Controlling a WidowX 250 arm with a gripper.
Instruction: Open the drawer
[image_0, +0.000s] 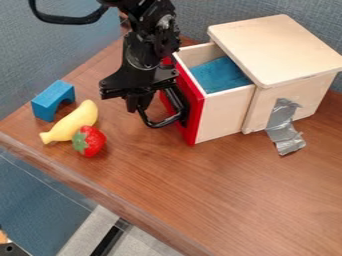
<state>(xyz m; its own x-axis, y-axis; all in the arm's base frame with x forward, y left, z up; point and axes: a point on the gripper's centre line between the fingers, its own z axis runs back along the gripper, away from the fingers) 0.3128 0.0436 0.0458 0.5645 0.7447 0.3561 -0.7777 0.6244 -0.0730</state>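
Observation:
The wooden box's drawer (224, 113) stands pulled out to the left, with a blue inside showing behind its red front (195, 112). On that front is a black looped handle (160, 123), sticking out to the left. The black gripper (137, 102) hangs down in the upper middle, left of the red front and at the outer end of the handle. It overlaps the handle's upper left part, so where the two meet is partly hidden.
Left of the gripper lie a blue arch block (52, 100), a yellow banana (71, 122) and a red strawberry (94, 141). Silver tape (282, 129) runs from the box (297, 92) onto the brown table (220, 190). Blue-grey walls stand behind.

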